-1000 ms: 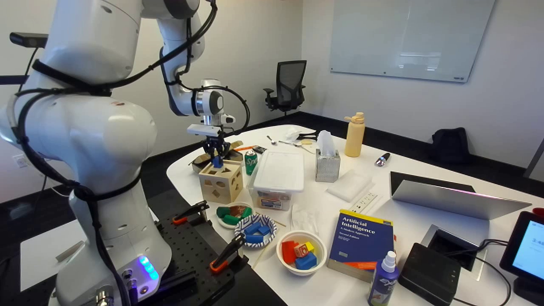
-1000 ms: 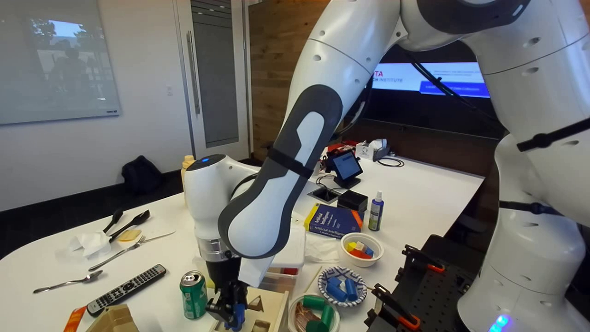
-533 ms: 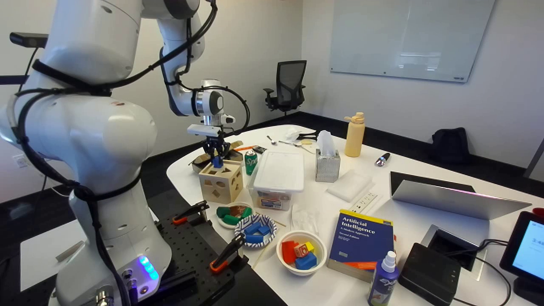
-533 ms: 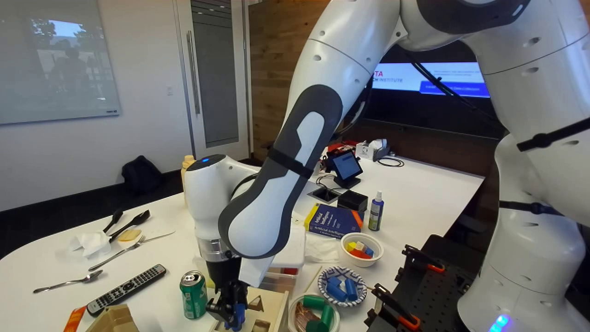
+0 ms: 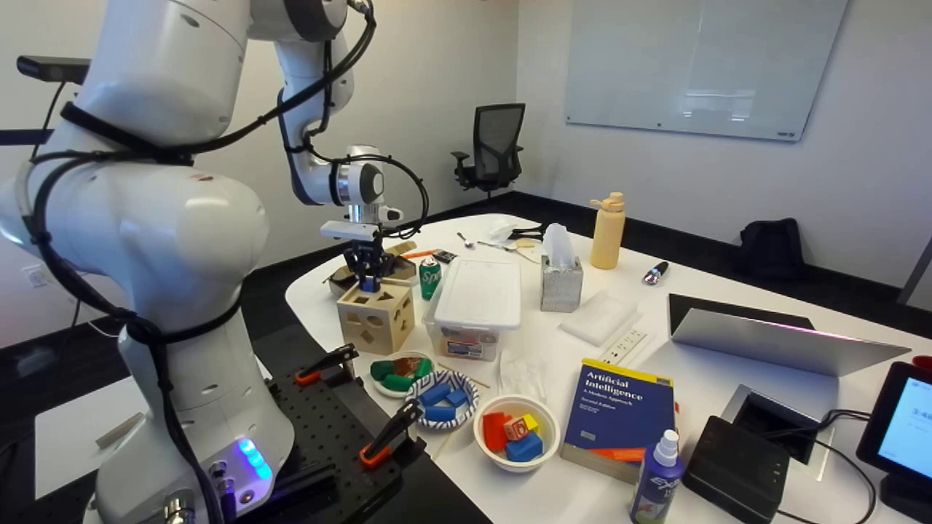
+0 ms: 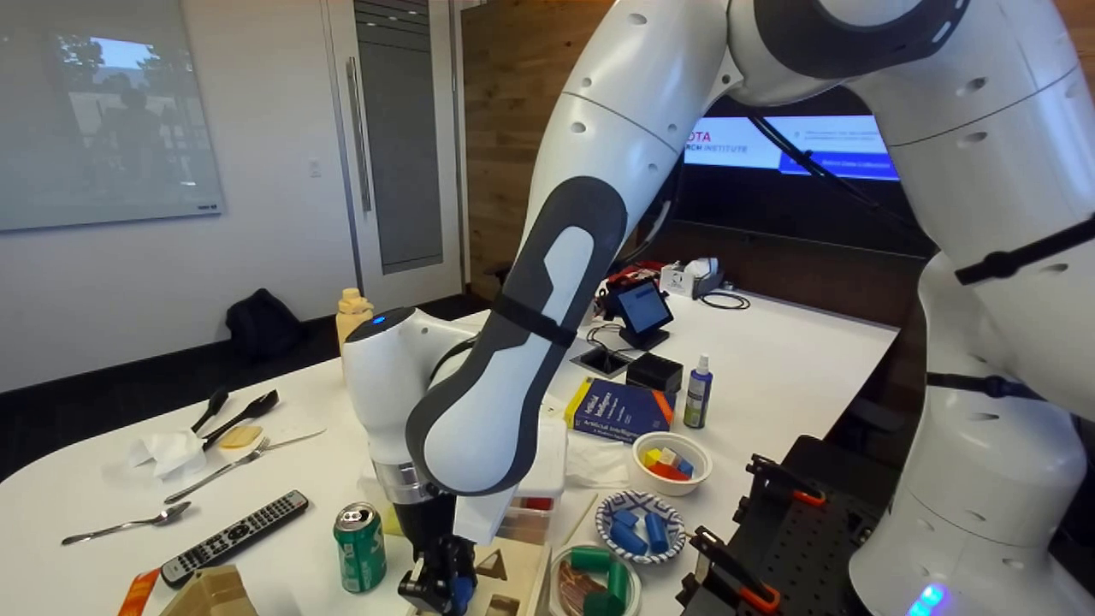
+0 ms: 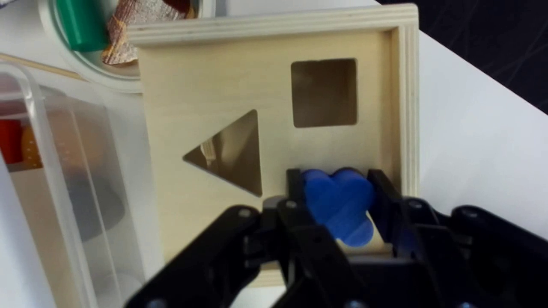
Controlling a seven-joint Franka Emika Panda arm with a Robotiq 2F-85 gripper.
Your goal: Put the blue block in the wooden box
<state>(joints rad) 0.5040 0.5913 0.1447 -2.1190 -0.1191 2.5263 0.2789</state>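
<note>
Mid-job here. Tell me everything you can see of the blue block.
The blue block is solid blue and smooth-looking; material hard to tell. The end facing the wrist camera has rounded lobes, at least three showing. The jaws grip it from two sides, over the top face of the wooden box. A dark curved sliver, perhaps a hole's edge, shows past one lobe. Its underside is hidden, so contact with the box is unclear.
</note>
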